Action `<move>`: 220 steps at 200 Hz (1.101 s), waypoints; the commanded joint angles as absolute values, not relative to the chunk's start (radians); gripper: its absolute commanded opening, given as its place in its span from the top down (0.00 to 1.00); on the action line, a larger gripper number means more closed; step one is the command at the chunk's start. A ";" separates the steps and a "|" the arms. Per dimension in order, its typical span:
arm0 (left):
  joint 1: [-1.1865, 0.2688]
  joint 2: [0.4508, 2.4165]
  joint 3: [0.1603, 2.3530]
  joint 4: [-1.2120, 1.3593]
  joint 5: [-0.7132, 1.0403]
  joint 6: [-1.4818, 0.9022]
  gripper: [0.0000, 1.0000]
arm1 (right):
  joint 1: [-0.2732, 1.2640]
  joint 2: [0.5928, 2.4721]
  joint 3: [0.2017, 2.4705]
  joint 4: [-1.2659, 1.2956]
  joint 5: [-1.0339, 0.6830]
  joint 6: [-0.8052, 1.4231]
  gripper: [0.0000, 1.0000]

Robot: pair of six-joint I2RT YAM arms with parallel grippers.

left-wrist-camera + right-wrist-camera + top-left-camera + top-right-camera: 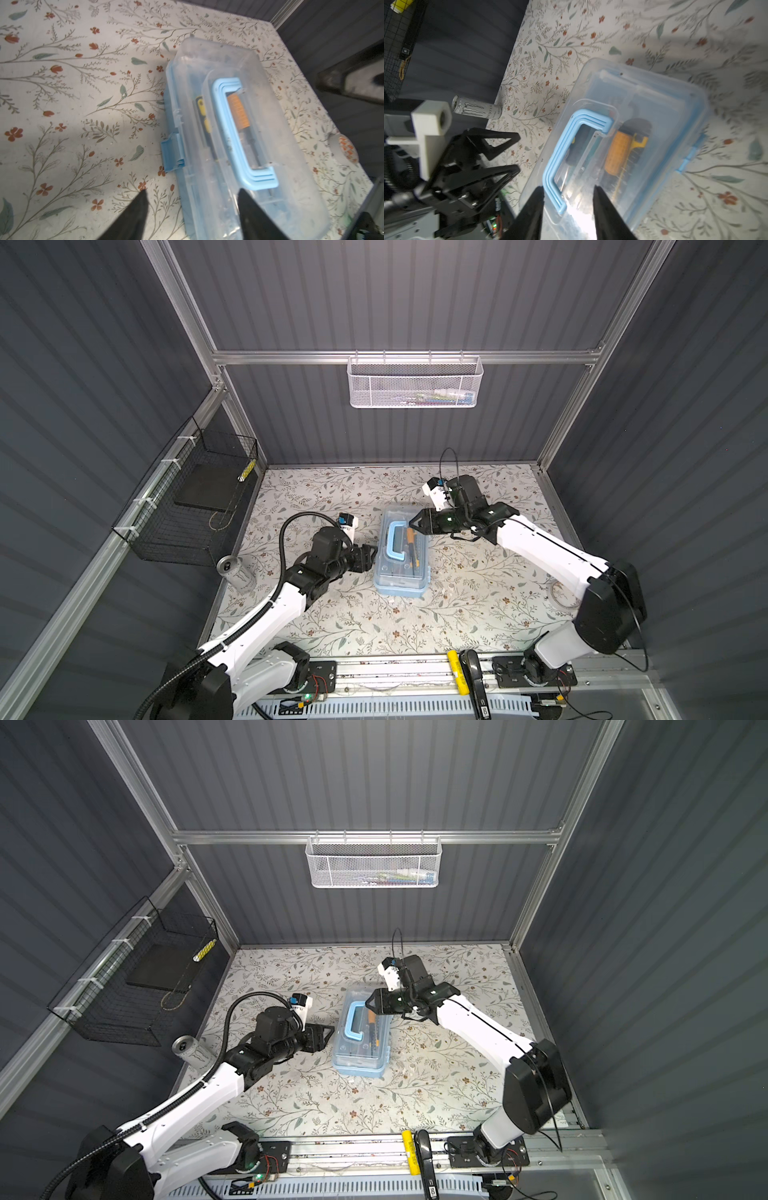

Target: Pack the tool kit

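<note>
Plastic box (399, 591) on a matt printed tabletop (478, 605)

The box is light-blue plastic; its lid (280, 124) is clear, glossy and slightly cloudy, its handle (228, 135) smooth, ribbed blue plastic. The can (477, 109) is shiny metal, the white basket (415, 383) painted mesh, the black basket (187, 510) thin wire.

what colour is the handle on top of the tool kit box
Light blue. The handle shows best in the left wrist view.
</note>
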State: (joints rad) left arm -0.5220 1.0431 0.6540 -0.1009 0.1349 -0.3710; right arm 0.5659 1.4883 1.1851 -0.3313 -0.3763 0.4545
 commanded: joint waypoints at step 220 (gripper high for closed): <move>-0.922 1.249 0.759 -0.130 0.085 -0.471 0.29 | 0.491 1.422 0.917 -0.173 -0.547 0.368 0.42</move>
State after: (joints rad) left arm -0.8471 1.1889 0.6994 -0.1425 0.0872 -0.4698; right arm 0.4885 1.4223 0.8673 -0.1139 -0.4835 0.4458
